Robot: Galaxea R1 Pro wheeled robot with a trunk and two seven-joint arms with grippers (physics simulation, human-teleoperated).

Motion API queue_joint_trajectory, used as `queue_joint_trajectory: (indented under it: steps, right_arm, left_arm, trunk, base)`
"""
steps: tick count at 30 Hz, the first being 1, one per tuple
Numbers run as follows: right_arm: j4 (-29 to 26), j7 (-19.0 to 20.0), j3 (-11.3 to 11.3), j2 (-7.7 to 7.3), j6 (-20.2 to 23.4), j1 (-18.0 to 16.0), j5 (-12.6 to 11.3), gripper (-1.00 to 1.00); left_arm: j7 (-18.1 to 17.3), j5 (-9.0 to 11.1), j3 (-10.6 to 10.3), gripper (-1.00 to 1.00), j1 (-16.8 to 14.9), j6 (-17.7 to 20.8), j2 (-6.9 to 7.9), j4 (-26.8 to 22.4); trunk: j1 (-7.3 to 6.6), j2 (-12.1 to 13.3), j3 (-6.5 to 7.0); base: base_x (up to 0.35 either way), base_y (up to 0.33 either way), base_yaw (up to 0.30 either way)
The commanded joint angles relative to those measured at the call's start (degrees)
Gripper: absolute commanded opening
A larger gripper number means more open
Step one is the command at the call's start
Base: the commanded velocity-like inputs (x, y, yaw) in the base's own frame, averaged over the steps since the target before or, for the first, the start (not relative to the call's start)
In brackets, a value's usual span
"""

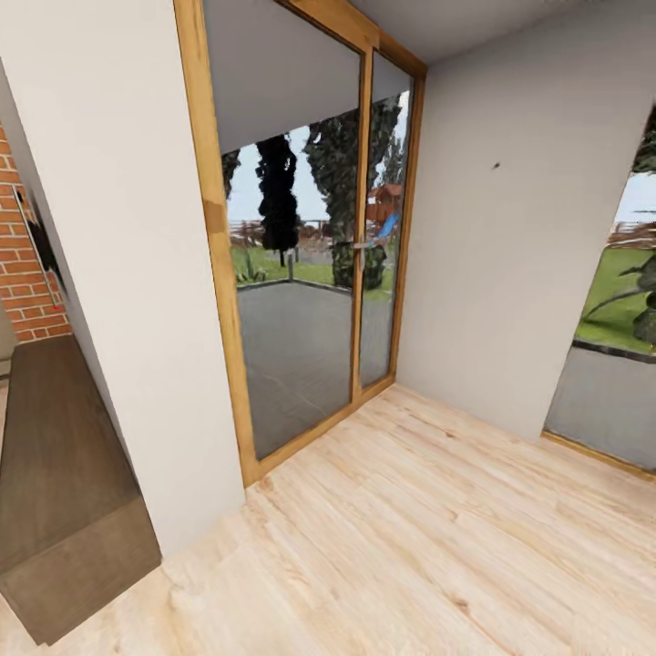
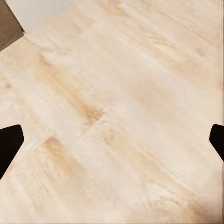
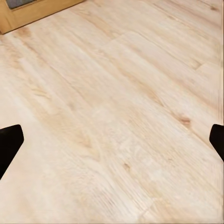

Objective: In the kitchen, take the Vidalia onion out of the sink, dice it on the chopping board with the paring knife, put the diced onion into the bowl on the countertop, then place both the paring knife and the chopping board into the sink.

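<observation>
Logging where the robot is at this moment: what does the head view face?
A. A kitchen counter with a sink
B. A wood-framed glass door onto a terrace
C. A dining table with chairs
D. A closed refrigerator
B: the wood-framed glass door stands ahead above the light wood floor, with trees outside.

A glass door (image 1: 301, 237) in a wood frame (image 1: 219, 273) stands at upper centre, with trees and grass beyond it. White walls (image 1: 510, 228) flank it. Light wood floor (image 1: 428, 547) fills the lower right. A brick wall (image 1: 27, 264) and dark cabinet (image 1: 55, 483) sit at the left edge.
</observation>
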Motion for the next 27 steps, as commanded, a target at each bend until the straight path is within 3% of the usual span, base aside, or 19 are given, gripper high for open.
queue_joint_trajectory:
  steps: [1, 13, 27]
  right_arm:
    - [0.0, 0.0, -0.1, 0.03, -0.1, -0.1, 0.5, 1.0]
    - [0.0, 0.0, -0.1, 0.03, -0.1, -0.1, 0.5, 1.0]
    - [0.0, 0.0, -0.2, 0.03, -0.1, 0.0, 0.5, 1.0]
  left_arm:
    - [0.1, 0.1, 0.0, 1.0, 0.0, -0.2, 0.0, 0.0]
    - [0.1, 0.1, 0.0, 1.0, 0.0, -0.1, -0.08, 0.0]
    - [0.1, 0.1, -0.1, 1.0, 0.0, -0.1, -0.09, 0.0]
  trunk:
    - [0.0, 0.0, -0.02]
    - [0.0, 0.0, 0.52]
    - [0.0, 0.0, 1.06]
  base:
    - [0.0, 0.0, -0.249]
    - [0.0, -0.033, -0.249]
    - [0.0, -0.293, -0.256]
